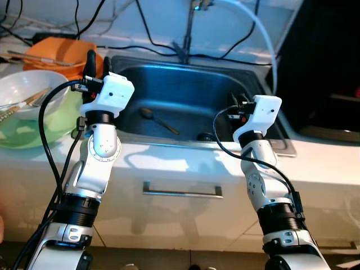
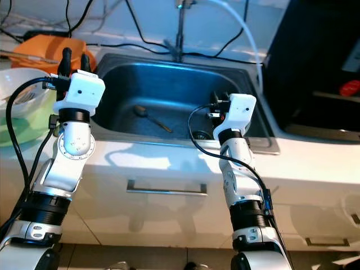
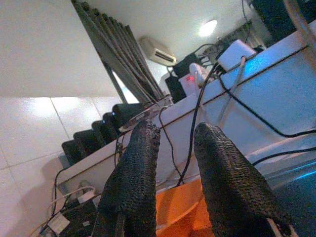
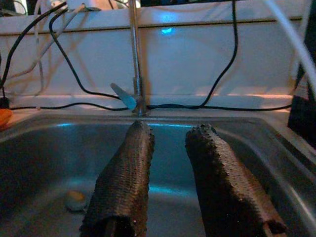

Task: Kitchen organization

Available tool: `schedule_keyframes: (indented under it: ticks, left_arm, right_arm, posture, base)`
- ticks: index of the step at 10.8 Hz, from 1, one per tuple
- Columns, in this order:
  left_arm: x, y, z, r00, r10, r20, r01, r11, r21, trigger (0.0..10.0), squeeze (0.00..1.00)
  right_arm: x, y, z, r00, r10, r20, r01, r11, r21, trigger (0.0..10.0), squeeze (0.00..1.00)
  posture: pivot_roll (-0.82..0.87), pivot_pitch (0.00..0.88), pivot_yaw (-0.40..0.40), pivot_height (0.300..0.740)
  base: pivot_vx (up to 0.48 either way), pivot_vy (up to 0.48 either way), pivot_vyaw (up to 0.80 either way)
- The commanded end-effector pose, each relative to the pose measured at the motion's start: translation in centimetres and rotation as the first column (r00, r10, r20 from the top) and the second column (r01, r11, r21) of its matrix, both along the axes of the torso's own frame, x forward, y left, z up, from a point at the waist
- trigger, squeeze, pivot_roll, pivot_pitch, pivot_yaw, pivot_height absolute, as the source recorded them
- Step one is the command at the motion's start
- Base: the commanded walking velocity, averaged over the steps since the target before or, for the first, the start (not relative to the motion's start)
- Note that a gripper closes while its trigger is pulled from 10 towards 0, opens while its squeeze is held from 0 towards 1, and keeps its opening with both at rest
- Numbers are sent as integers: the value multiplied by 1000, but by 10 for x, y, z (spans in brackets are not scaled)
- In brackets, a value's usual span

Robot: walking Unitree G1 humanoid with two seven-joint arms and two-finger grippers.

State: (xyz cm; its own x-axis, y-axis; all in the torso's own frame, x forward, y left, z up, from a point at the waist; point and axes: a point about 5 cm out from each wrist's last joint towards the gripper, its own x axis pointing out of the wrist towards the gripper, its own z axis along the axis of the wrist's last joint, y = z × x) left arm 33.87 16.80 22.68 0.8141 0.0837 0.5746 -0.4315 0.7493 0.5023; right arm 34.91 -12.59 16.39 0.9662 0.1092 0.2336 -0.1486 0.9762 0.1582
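On the floor of the steel sink lies a spoon, its long axis running diagonally: the rounded bowl points toward the robot's left and the far wall, the thin handle toward the drain at the near right. The basin is smooth brushed metal with rounded corners, set into a pale desk above a drawer with a slim bar handle.

The left gripper is raised over the sink's left rim, its two black fingers pointing up and away, parted by a narrow gap and holding nothing. Behind it sit an orange bowl and, nearer, a translucent white bowl with utensils in it, resting on a green plate. The right gripper hangs above the sink's right side, aimed at the tap; its knobbly, woven-textured fingers stand a little apart with nothing between them.

From the right wrist, the spoon's bowl shows as a pale oval low in the basin, and black cables trail along the white tiled backsplash. From the left wrist, the orange bowl's rim glows between the fingers, with a wall air conditioner and a ceiling lamp above.
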Motion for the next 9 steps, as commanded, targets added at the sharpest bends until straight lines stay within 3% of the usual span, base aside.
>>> schedule_keyframes:
  ticks: [1, 3, 9]
  left_arm:
    - [-1, -5, 3, 999, -34, 7, 34, 999, 0, 10000, 0]
    - [-2, -6, 2, 999, -41, 4, 41, 999, -7, 10000, 0]
    - [-1, -6, 0, 999, -40, -11, 40, 999, -12, 10000, 0]
  right_arm:
    - [0, -4, 1, 1000, -11, 4, 11, 1000, 2, 10000, 0]
    - [-1, -4, 0, 1000, -11, 2, 11, 1000, 2, 10000, 0]
    - [-1, -2, -1, 1000, -4, 0, 4, 1000, 5, 10000, 0]
  posture:
    - [120, 56, -90, 740]
    - [121, 58, -90, 740]
    - [124, 57, -90, 740]
  base:
    - [0, 0, 0]
    - [0, 0, 0]
    - [0, 329, 0]
